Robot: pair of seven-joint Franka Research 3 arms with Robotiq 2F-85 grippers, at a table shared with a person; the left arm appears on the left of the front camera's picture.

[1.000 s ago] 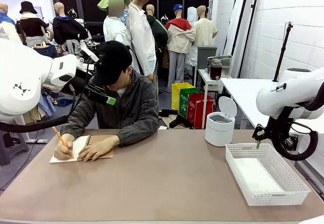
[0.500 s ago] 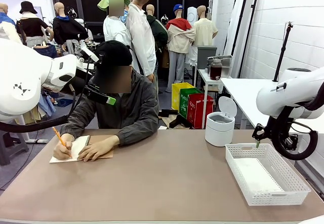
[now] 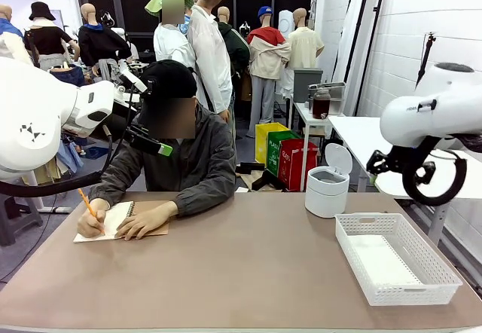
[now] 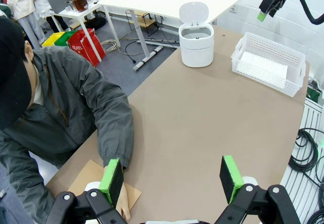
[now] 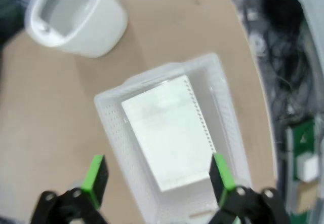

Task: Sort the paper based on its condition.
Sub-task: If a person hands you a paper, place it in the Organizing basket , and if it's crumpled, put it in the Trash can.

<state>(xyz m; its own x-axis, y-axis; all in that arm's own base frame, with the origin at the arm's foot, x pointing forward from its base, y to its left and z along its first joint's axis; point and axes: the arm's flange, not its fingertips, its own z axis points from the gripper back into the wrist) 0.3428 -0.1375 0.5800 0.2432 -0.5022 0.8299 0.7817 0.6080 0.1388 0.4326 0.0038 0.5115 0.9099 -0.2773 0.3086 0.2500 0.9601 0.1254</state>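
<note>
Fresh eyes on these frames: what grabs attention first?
A person sits at the far left of the table, writing in a notebook with an orange pencil. On the right, a white basket holds white paper, with the right claw open above it. A white bin, lid up, stands near the basket's far corner.

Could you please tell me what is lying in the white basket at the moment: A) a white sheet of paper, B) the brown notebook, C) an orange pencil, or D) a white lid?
A: the right wrist view looks down into the white basket, where a white sheet of paper lies flat on its bottom.
</note>
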